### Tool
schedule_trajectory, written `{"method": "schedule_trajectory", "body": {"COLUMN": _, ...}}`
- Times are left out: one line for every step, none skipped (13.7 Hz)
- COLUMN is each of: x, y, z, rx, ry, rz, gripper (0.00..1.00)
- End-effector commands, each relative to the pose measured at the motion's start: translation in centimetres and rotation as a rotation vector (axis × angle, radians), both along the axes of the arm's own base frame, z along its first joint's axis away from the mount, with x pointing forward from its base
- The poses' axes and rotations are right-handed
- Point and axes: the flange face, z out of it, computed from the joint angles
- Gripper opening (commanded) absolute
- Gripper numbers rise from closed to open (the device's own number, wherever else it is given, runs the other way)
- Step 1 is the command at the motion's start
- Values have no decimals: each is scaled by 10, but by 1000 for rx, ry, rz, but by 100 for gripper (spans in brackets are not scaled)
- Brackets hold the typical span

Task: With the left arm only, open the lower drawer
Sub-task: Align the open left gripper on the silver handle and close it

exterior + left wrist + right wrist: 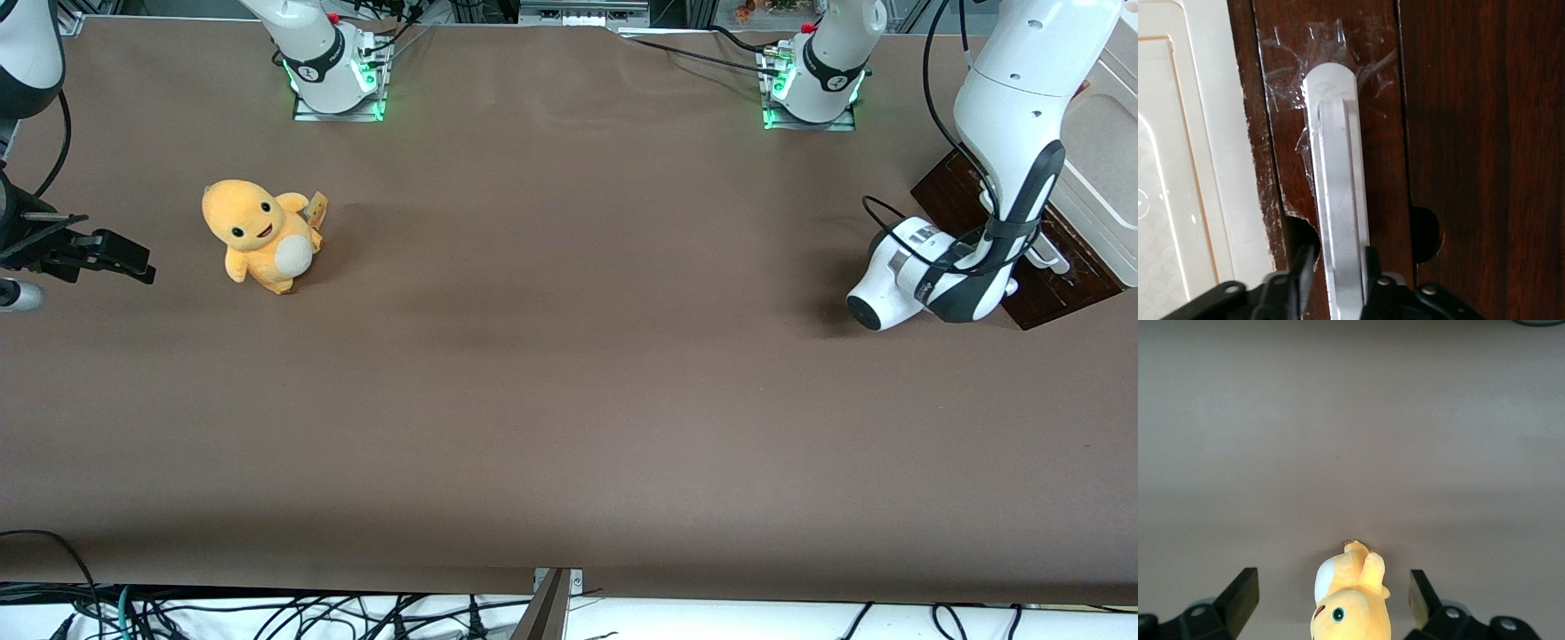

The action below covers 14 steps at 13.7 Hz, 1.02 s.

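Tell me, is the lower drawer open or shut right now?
Apparently shut: no pale inside shows around the lower drawer. The gripper straddles its white bar handle; fingers flank the bar.

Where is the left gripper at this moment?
The left gripper is at the cabinet, toward the working arm's end of the table, its fingers straddling the white bar handle.

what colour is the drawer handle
White, on the dark-brown lower drawer; handle shows best in the left wrist view.
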Motion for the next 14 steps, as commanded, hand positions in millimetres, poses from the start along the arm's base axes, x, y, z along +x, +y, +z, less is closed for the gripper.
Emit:
{"method": "schedule_trajectory", "body": {"x": -1, "y": 2, "z": 4, "rx": 30, "ry": -25, "rz": -42, "gripper": 19}}
{"method": "schedule_trajectory", "body": {"x": -1, "y": 2, "z": 2, "rx": 40, "ry": -39, "rz": -45, "gripper": 15}}
{"method": "schedule_trajectory", "body": {"x": -2, "y": 2, "z": 0, "rx": 42, "ry": -41, "rz": -44, "gripper": 14}}
{"method": "schedule_trajectory", "body": {"x": -2, "y": 1, "z": -1, "rx": 42, "ry": -39, "rz": -45, "gripper": 12}}
{"method": "schedule_trajectory", "body": {"x": -2, "y": 0, "z": -1, "rx": 41, "ry": -40, "rz": -48, "gripper": 12}}
{"method": "schedule_trajectory", "body": {"x": -1, "y": -1, "z": -1, "rx": 42, "ry": -40, "rz": -51, "gripper": 12}}
{"method": "schedule_trajectory", "body": {"x": -1, "y": -3, "z": -1, "rx": 41, "ry": -40, "rz": -52, "gripper": 12}}
{"method": "schedule_trajectory", "body": {"x": 0, "y": -3, "z": -1, "rx": 42, "ry": -41, "rz": -55, "gripper": 12}}
{"method": "schedule_trajectory", "body": {"x": 0, "y": -4, "z": -1, "rx": 41, "ry": -41, "rz": -55, "gripper": 12}}
{"method": "schedule_trajectory", "body": {"x": 1, "y": -5, "z": 0, "rx": 41, "ry": -43, "rz": -58, "gripper": 12}}
{"method": "schedule_trajectory", "body": {"x": 1, "y": -7, "z": -1, "rx": 41, "ry": -41, "rz": -61, "gripper": 12}}
{"method": "schedule_trajectory", "body": {"x": 2, "y": -11, "z": -2, "rx": 40, "ry": -40, "rz": -69, "gripper": 12}}
{"method": "schedule_trajectory", "body": {"x": 4, "y": -14, "z": -2, "rx": 39, "ry": -43, "rz": -73, "gripper": 12}}
{"method": "schedule_trajectory", "body": {"x": 6, "y": -15, "z": -3, "rx": 34, "ry": -46, "rz": -65, "gripper": 12}}
